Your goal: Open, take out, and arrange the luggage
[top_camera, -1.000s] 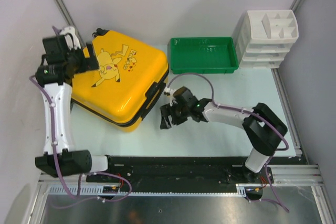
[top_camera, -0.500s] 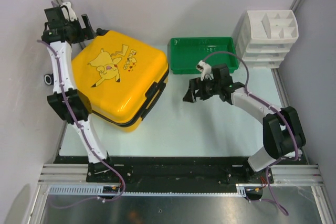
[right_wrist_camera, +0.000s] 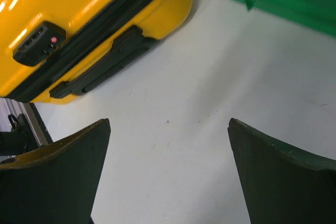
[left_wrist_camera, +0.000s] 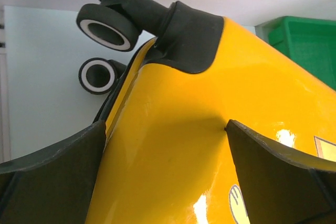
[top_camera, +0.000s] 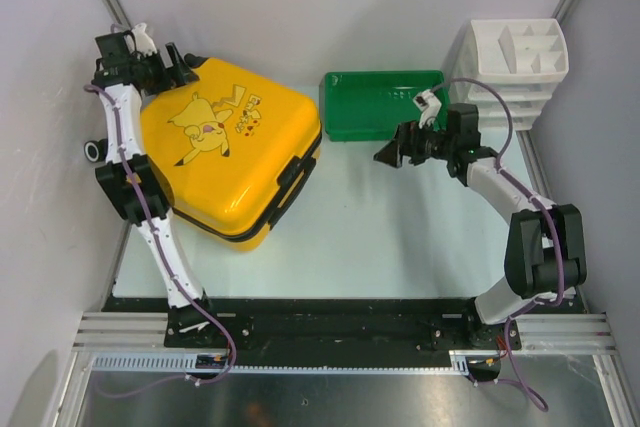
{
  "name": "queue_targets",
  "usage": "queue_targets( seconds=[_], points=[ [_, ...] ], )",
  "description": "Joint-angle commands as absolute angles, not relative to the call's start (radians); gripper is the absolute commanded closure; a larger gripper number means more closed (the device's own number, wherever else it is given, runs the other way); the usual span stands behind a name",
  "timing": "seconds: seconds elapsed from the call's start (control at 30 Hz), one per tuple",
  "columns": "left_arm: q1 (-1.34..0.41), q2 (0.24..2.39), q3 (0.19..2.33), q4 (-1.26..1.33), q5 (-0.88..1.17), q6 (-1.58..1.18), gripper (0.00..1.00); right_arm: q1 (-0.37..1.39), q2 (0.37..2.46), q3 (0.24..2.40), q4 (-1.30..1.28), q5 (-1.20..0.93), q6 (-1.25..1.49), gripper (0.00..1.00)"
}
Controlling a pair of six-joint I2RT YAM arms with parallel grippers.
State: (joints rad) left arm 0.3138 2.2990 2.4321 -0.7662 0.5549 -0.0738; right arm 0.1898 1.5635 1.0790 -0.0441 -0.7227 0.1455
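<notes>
Left end effector [top_camera: 178, 65], open, straddles the luggage's [top_camera: 235, 147] wheeled far corner; right end effector [top_camera: 390, 150], open, hangs over the desk [top_camera: 380, 227] near the green tray [top_camera: 360, 112].

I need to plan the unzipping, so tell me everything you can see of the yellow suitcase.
The luggage is a glossy yellow hard-shell case with a Pikachu print, lying flat and closed on the table, rotated diagonally. A black zipper band, side handle and combination lock line its near-right side; black wheels sit at its far-left corner, where the open left gripper straddles the shell.
</notes>
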Motion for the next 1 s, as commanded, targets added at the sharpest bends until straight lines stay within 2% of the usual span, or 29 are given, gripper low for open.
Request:
queue_targets(
  seconds=[0.0, 0.13, 0.4, 0.53, 0.7, 0.8, 0.87, 0.97],
  points=[
    [0.229, 2.309, 2.341, -0.811, 0.892, -0.025, 0.01, 0.123, 1.589, 1.144, 0.090, -0.834, 0.160, 0.00],
    [0.158, 2.244, 2.144, -0.810, 0.925, 0.055, 0.08, 0.083, 1.624, 1.166, 0.196, -0.900, 0.186, 0.00],
    [0.083, 2.109, 1.826, -0.813, 1.005, 0.146, 0.19, 0.098, 1.720, 1.229, 0.238, -0.919, 0.219, 0.02],
    [0.067, 1.982, 1.763, -0.813, 0.957, 0.173, 0.15, 0.147, 1.759, 1.249, 0.242, -0.878, 0.218, 0.04],
    [0.127, 1.836, 1.877, -0.813, 0.798, 0.077, 0.02, 0.199, 1.799, 1.252, 0.195, -0.836, 0.199, 0.08],
    [0.219, 1.721, 1.905, -0.811, 0.706, -0.030, 0.00, 0.221, 1.818, 1.252, 0.158, -0.813, 0.193, 0.10],
    [0.316, 1.649, 1.866, -0.811, 0.701, -0.101, 0.00, 0.238, 1.827, 1.252, 0.149, -0.810, 0.193, 0.10],
    [0.437, 1.478, 1.668, -0.811, 0.736, -0.146, 0.00, 0.276, 1.839, 1.252, 0.115, -0.815, 0.193, 0.12]
  ],
)
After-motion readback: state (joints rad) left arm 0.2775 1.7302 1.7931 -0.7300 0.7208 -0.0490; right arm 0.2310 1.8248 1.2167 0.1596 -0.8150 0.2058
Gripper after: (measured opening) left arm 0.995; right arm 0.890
